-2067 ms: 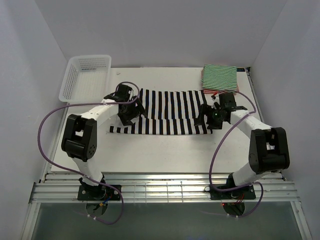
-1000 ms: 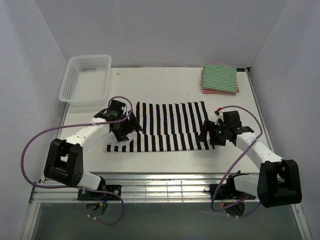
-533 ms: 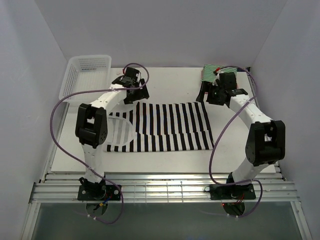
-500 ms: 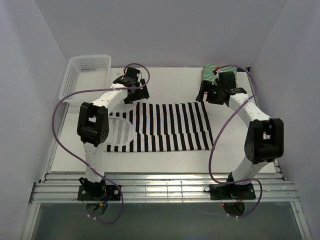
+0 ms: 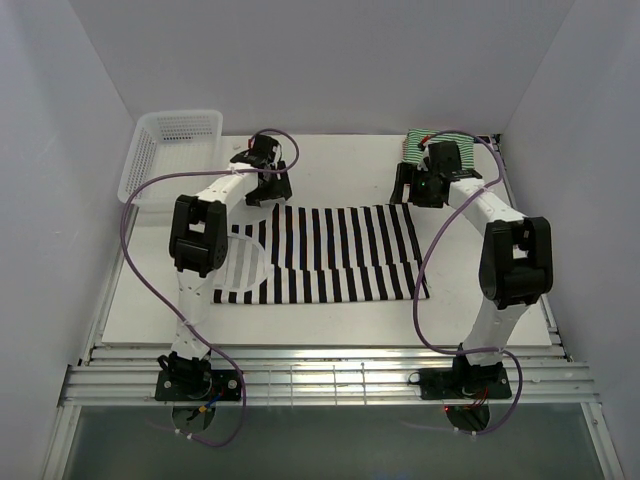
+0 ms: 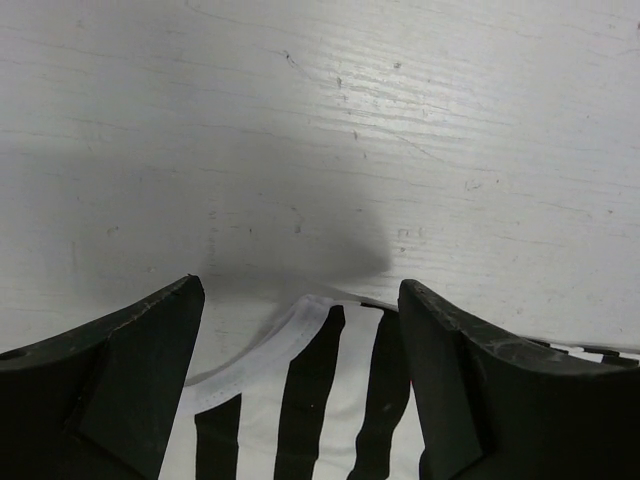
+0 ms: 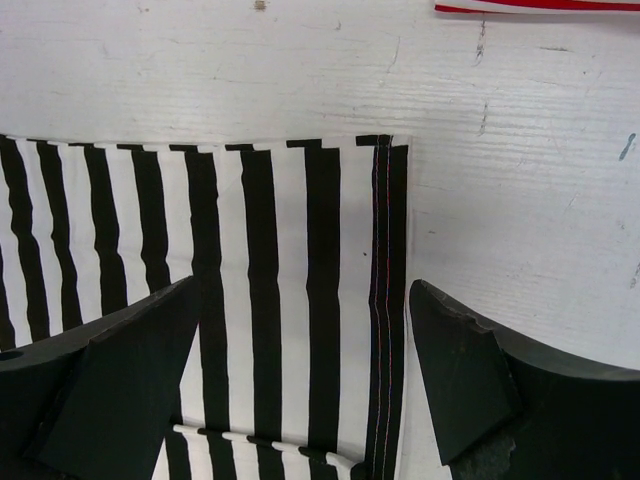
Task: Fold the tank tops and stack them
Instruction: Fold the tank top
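The left gripper [image 6: 300, 290] stands spread wide with nothing between its fingers [image 6: 130, 370], poised above the bare table [image 5: 330, 325] at the far left corner of the black-and-white tank top [image 5: 340, 250]. In the left wrist view, the rounded white-edged tip of a shoulder strap shows just below the gap between the fingers, not touching either one. The right gripper [image 7: 302, 290] is likewise spread and holds nothing. It sits over the far right corner of the same top, whose seamed side edge runs down between its fingers. The broad-striped top lies flat across the middle of the table, straps towards the left and straight hem towards the right, with its stripes running front to back. A second layer's edge crosses the stripes low in the right wrist view. Beyond the right gripper, at the far right corner of the table, the green-and-white tank top [image 5: 458, 140] lies folded, partly hidden by the arm. A thin strip of the red-and-white tank top [image 7: 530, 6] shows at the top edge of the right wrist view. A white mesh basket [image 5: 150, 165] sits at the far left corner, close to the left end of the black-and-white top.
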Controlling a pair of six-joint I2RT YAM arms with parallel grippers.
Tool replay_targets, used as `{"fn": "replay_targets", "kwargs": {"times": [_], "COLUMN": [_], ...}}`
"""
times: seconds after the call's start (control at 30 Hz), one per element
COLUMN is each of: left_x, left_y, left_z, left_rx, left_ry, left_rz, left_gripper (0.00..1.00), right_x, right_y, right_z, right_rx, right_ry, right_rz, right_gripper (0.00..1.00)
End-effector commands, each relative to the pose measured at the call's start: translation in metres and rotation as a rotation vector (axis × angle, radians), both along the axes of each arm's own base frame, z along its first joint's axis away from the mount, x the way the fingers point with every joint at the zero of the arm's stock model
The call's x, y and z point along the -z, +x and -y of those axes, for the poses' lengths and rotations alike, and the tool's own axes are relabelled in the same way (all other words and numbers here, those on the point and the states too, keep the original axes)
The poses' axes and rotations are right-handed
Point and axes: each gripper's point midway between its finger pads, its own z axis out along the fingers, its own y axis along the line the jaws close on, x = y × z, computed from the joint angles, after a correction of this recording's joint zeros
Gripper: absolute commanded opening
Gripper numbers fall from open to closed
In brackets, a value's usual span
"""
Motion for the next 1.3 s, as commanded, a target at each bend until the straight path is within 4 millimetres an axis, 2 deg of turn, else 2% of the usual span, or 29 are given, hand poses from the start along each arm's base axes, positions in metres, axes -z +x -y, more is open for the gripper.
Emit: {"fn": "replay_targets", "kwargs": {"times": [0.0, 0.07, 0.17, 0.2, 0.27, 0.3, 0.4, 0.5, 0.53, 0.6, 0.77, 0.8, 0.87, 0.9, 1.13, 1.27], "left_x": [-0.022, -0.017, -0.005, -0.003, -0.002, -0.002, -0.001, 0.005, 0.006, 0.008, 0.011, 0.011, 0.011, 0.011, -0.004, -0.034], "left_y": [0.014, 0.011, 0.006, 0.006, 0.004, 0.002, -0.001, -0.005, -0.005, -0.009, -0.014, -0.016, -0.016, -0.017, -0.015, -0.011], "left_z": [-0.004, -0.001, -0.002, -0.001, 0.001, 0.001, 0.004, 0.008, 0.008, 0.007, 0.009, 0.011, 0.012, 0.011, 0.006, 0.001], "left_rx": [-0.009, -0.003, 0.002, 0.003, 0.015, 0.017, 0.036, 0.055, 0.055, 0.055, 0.073, 0.083, 0.092, 0.092, 0.068, 0.011], "left_ry": [-0.009, -0.025, -0.022, -0.023, -0.031, -0.036, -0.051, -0.062, -0.065, -0.062, -0.061, -0.065, -0.061, -0.059, -0.04, -0.037], "left_rz": [0.057, 0.043, 0.017, 0.015, 0.007, 0.003, -0.005, -0.024, -0.026, -0.038, -0.05, -0.053, -0.053, -0.054, 0.009, 0.124], "left_gripper": [0.89, 0.88, 0.82, 0.75, 0.71, 0.66, 0.63, 0.56, 0.49, 0.45, 0.28, 0.19, 0.11, 0.0, 0.0, 0.0], "right_x": [-0.007, -0.005, -0.002, -0.001, -0.001, 0.0, 0.002, 0.004, 0.004, 0.006, 0.008, 0.01, 0.01, 0.011, 0.015, 0.017], "right_y": [0.011, 0.012, 0.012, 0.013, 0.013, 0.014, 0.014, 0.014, 0.014, 0.013, 0.015, 0.014, 0.015, 0.016, 0.019, 0.023], "right_z": [0.001, 0.001, 0.003, 0.003, 0.004, 0.005, 0.006, 0.007, 0.008, 0.008, 0.011, 0.011, 0.012, 0.012, 0.013, 0.011], "right_rx": [-0.004, -0.005, 0.002, 0.003, 0.006, 0.008, 0.012, 0.015, 0.016, 0.017, 0.026, 0.025, 0.028, 0.028, 0.021, 0.012], "right_ry": [-0.017, -0.016, -0.023, -0.024, -0.027, -0.027, -0.029, -0.033, -0.033, -0.035, -0.04, -0.04, -0.042, -0.042, -0.053, -0.053], "right_rz": [0.031, 0.026, 0.021, 0.021, 0.02, 0.019, 0.014, 0.01, 0.01, 0.006, 0.003, -0.001, 0.0, -0.003, -0.005, -0.004], "right_gripper": [0.9, 0.9, 0.9, 0.9, 0.9, 0.9, 0.9, 0.9, 0.9, 0.9, 0.9, 0.9, 0.9, 0.9, 0.9, 0.9]}}
